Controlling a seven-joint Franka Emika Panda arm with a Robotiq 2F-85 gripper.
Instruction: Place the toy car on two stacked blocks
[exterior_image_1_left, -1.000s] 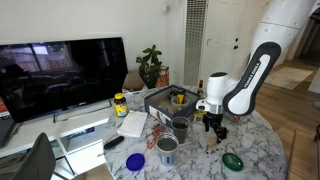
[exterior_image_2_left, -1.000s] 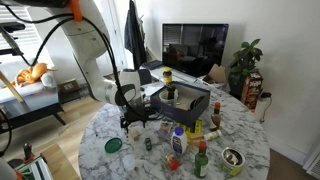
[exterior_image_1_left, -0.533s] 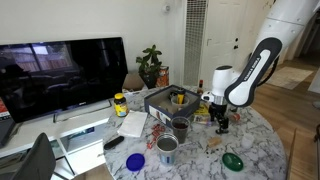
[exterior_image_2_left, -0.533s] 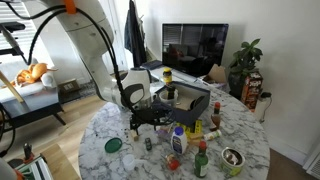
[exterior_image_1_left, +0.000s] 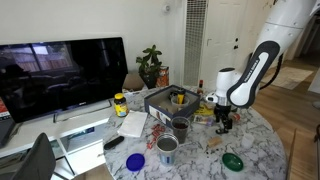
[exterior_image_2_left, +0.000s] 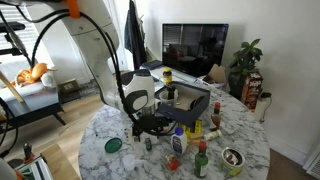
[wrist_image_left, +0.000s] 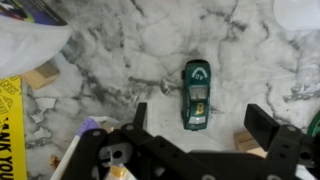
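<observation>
One small green toy car (wrist_image_left: 196, 93) lies flat on the white-and-grey marbled tabletop (wrist_image_left: 120, 45), its near end between the two black fingers (wrist_image_left: 262, 122) of the Robotiq gripper (wrist_image_left: 200, 120), which is released, jaws spread wide and clear of the car. A tan wooden block (wrist_image_left: 42, 77) rests on the same surface well apart from the car, toward the picture's left edge, and a second tan block (wrist_image_left: 247, 142) sits just beside the right-hand finger. In an exterior view the gripper (exterior_image_1_left: 224, 124) hangs low over the cluttered table.

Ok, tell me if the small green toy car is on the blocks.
Off: the small green toy car sits on bare marble tabletop, a tan block lying apart.
</observation>
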